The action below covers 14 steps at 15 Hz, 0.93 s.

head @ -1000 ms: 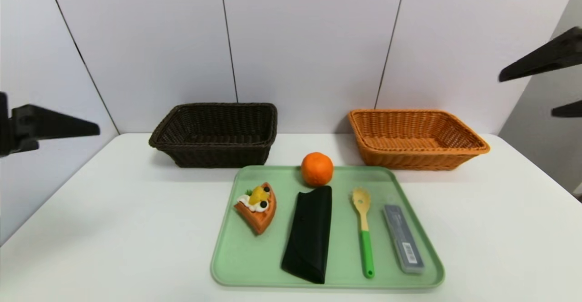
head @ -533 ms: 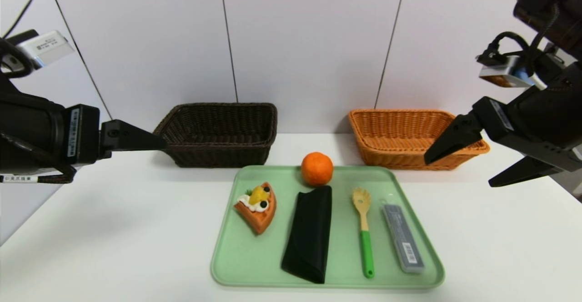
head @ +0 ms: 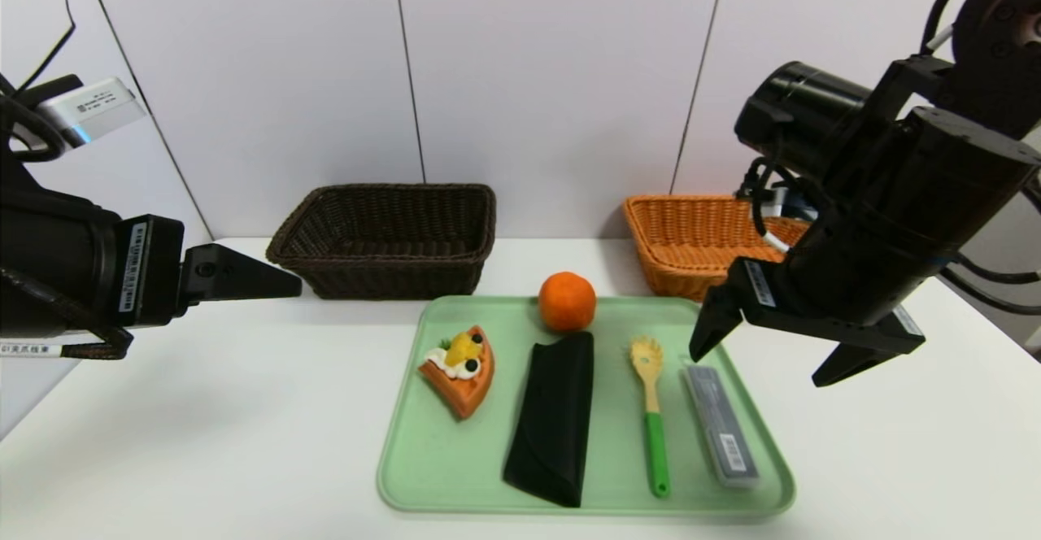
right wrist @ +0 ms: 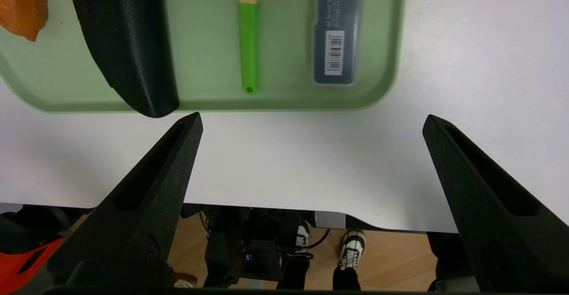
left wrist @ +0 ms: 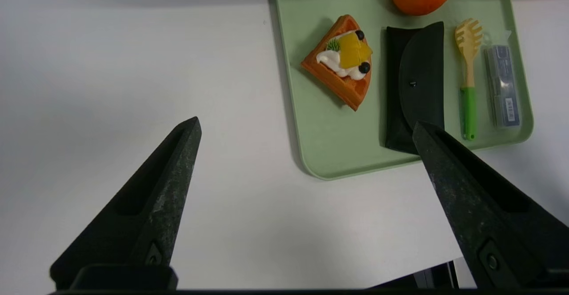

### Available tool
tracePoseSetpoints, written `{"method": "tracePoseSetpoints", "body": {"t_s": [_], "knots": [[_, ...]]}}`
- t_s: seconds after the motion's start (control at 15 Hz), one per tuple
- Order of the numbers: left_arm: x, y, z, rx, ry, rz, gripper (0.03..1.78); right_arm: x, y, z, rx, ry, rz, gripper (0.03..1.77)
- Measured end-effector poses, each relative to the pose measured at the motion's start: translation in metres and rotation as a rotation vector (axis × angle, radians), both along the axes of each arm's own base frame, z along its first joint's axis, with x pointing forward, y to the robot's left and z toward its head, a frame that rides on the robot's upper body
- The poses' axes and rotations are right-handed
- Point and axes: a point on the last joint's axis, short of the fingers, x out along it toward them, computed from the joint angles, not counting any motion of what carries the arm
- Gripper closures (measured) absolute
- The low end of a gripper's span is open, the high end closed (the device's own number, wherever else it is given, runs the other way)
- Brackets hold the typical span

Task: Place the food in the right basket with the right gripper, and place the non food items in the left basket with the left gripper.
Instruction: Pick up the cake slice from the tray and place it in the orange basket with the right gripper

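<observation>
Head view: right hand (head: 764,357) swoops down over the tray (head: 423,475), fingers apart, empty; orange (head: 567,301) looks next.

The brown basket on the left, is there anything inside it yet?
No. In the head view the dark brown basket shows only its bare woven floor, and all five items lie on the green tray.

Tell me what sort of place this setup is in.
Most likely a robot test bench in a lab, not a kitchen. A plain white table stands against bare white wall panels, a green tray of staged items sits before two empty wicker baskets, and cables run under the table.
</observation>
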Motion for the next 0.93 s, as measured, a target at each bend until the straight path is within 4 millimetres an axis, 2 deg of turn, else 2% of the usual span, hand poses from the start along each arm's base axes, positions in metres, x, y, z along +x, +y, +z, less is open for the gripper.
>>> {"method": "tracePoseSetpoints", "body": {"t_s": [0.4, 0.73, 0.93], "knots": [[-0.006, 0.002, -0.006, 0.002, 0.015, 0.001, 0.12, 0.001, 0.058, -0.005, 0.132, -0.054, -0.014, 0.09], [-0.007, -0.002, -0.013, -0.007, 0.048, -0.007, 0.12, -0.004, 0.091, -0.004, 0.261, -0.101, -0.026, 0.09], [-0.011, -0.002, -0.017, -0.001, 0.060, -0.019, 0.12, -0.004, 0.109, 0.004, 0.403, -0.153, -0.025, 0.09]]}}
